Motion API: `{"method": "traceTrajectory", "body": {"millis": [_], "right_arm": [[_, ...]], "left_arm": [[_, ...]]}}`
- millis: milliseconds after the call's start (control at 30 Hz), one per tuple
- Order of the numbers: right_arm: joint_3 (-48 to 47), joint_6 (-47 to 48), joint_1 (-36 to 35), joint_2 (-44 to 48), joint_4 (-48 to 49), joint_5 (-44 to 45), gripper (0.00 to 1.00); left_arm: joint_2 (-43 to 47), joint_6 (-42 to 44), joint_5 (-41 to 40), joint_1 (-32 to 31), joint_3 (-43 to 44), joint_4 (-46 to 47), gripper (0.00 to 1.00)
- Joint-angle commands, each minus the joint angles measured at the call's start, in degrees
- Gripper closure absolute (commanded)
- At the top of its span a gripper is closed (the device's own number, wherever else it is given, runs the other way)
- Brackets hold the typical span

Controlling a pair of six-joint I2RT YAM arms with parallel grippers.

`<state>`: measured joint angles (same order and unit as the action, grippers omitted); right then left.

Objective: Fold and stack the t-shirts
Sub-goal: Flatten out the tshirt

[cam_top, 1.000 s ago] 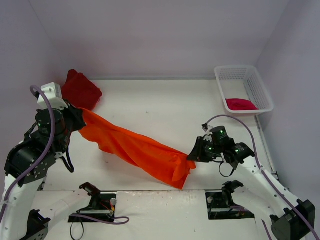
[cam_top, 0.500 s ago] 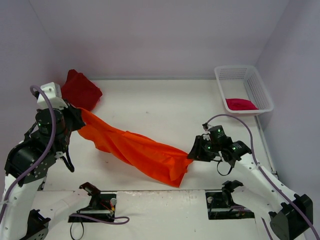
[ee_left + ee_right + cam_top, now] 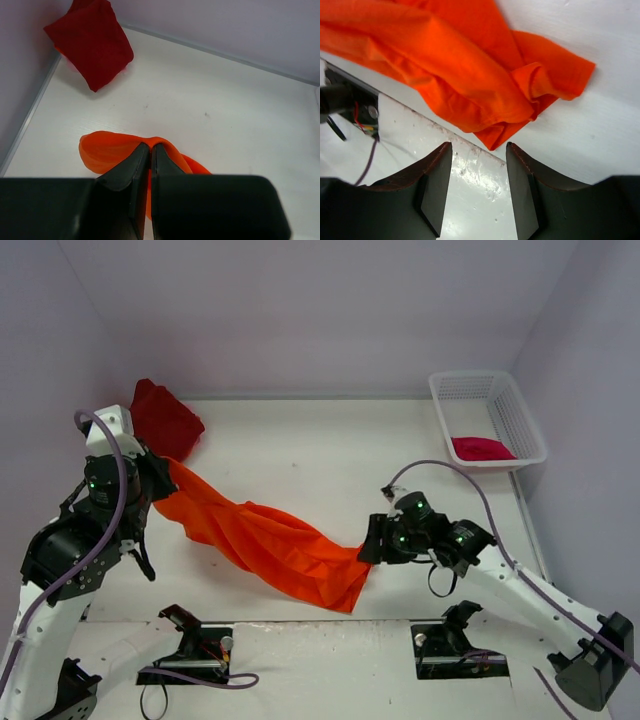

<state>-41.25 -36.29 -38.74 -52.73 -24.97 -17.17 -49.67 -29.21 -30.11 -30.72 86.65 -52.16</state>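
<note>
- Top view: the orange t-shirt (image 3: pixel 270 540) stretches diagonally over the surface (image 3: pixel 320 450) from the left hand (image 3: pixel 160 480) at mid-left to the right hand (image 3: pixel 368 548) right of centre. The dark red t-shirt (image 3: pixel 160 420) lies upper left, and the crimson-pink t-shirt (image 3: pixel 482 448) is in the basket (image 3: pixel 465 375) upper right.
- Left wrist: the left hand (image 3: pixel 150 147) pinches the orange t-shirt (image 3: pixel 100 150).
- Right wrist: the right hand (image 3: pixel 478 145) is spread, just below a corner of the orange t-shirt (image 3: pixel 455 65).

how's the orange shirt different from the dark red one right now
The orange shirt lies stretched in a long wrinkled band across the table; the dark red shirt sits as a compact folded bundle in the back left corner. The orange shirt has one end pinched in the left gripper; nothing holds the dark red shirt. Both are plain, single-coloured cloth.
</note>
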Motion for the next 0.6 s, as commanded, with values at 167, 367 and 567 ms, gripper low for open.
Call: {"method": "traceTrajectory", "body": {"millis": [167,367,567], "right_arm": [[-7.2,-4.0,-20.0,-13.7,1.9,14.8,0.56],[-8.1,-2.8,-22.4,-17.0,4.1,17.5,0.56],[-7.7,-0.4,-22.9,-15.2,5.3,23.5,0.58]], "left_arm": [[-1.0,-1.0,0.5,0.3,-0.5,4.4,1.0],[-0.3,-0.7,0.0,0.4,-0.6,4.0,1.0],[0.0,-0.8,0.2,0.8,-1.4,4.0,1.0]]}}
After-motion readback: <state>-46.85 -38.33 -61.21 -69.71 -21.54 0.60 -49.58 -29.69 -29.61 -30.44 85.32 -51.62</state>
